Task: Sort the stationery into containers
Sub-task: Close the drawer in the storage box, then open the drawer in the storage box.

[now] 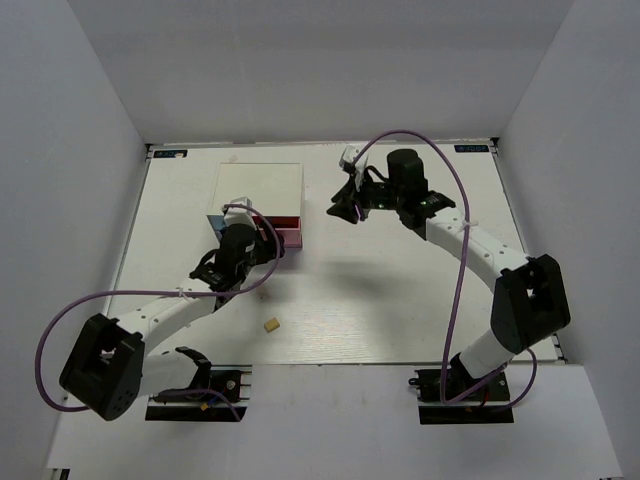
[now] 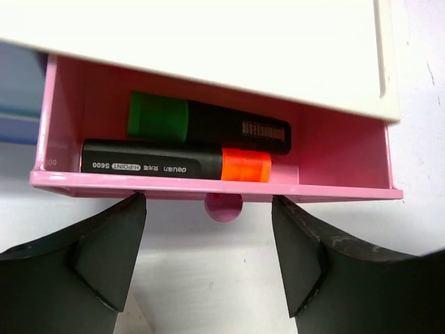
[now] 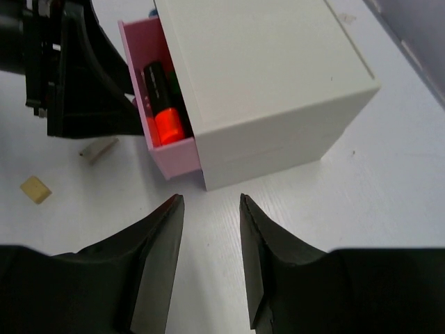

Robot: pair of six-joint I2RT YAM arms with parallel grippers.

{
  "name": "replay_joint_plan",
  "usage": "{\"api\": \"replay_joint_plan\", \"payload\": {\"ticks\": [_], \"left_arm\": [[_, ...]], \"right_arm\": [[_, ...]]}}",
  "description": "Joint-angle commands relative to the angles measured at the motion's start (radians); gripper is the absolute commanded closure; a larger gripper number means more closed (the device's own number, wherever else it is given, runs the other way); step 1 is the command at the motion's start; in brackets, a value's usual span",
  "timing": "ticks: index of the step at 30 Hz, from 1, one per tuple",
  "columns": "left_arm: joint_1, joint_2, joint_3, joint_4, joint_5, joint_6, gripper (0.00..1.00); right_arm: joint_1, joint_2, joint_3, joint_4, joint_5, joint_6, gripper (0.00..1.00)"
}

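1. The left gripper sits low in front of the pink drawer. Its two fingers are spread wide and hold nothing. The drawer's round pink knob lies between the fingertips and touches neither.
2. The pink drawer is pulled out from the white drawer box. Two highlighters lie inside it, side by side and parallel to the front wall.
3. The orange-capped highlighter is the nearer one, just behind the front wall, with its cap pointing right in the left wrist view. The green-capped highlighter lies behind it with its cap pointing left.
4. Two eraser blocks lie on the white table, outside any drawer. A pale eraser is close to the left gripper, and a tan eraser lies farther from the box.
5. The right gripper hovers above the table near the box's corner, pointing at the open drawer. Its fingers are parted by a narrow gap with nothing between them. Both highlighters lie well ahead of it.
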Motion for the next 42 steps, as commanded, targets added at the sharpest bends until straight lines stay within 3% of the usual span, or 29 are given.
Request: {"api": "replay_joint_plan", "payload": {"ticks": [1,14,21,24,26,28,32,35,36,38,40,41,42], "left_arm": [[-0.003,0.036,0.063,0.069,-0.052,0.008,0.18],[0.006,0.169,0.155,0.079,-0.219,-0.111,0.23],[0.006,0.18,0.167,0.058,-0.215,-0.115,0.24],[0.006,0.102,0.121,0.058,-0.159,-0.105,0.24],[0.006,0.045,0.057,0.026,-0.097,-0.125,0.27],[0.015,-0.06,-0.017,-0.003,-0.013,-0.157,0.29],[0.015,-0.23,-0.176,0.015,0.049,-0.278,0.32],[0.025,-0.283,-0.27,0.035,0.049,-0.41,0.36],[0.037,-0.294,-0.293,0.035,0.049,-0.457,0.42],[0.049,-0.294,-0.317,0.091,0.061,-0.493,0.5],[0.075,-0.256,-0.336,0.147,0.077,-0.55,0.52],[0.075,-0.24,-0.356,0.215,0.088,-0.571,0.52],[0.09,-0.224,-0.368,0.255,0.088,-0.622,0.45]], "right_arm": [[-0.025,-0.066,-0.036,-0.01,0.016,-0.009,0.56],[-0.094,-0.126,-0.144,-0.031,0.024,-0.02,0.55],[-0.106,-0.143,-0.162,-0.063,0.017,-0.04,0.52],[-0.109,-0.153,-0.176,-0.083,0.051,-0.064,0.41],[-0.109,-0.162,-0.197,-0.059,0.103,-0.055,0.1],[-0.112,-0.173,-0.246,-0.007,0.197,-0.031,0.1],[-0.127,-0.137,-0.268,-0.034,0.195,-0.014,0.1],[-0.137,-0.123,-0.274,-0.034,0.123,-0.001,0.38],[-0.137,-0.121,-0.28,-0.034,0.114,0.0,0.62],[-0.146,-0.107,-0.279,-0.034,0.087,0.008,0.89],[-0.149,-0.095,-0.279,-0.034,0.071,0.005,0.94],[-0.153,-0.09,-0.274,-0.034,0.068,0.003,0.91],[-0.154,-0.09,-0.274,-0.034,0.063,-0.001,0.85]]}}
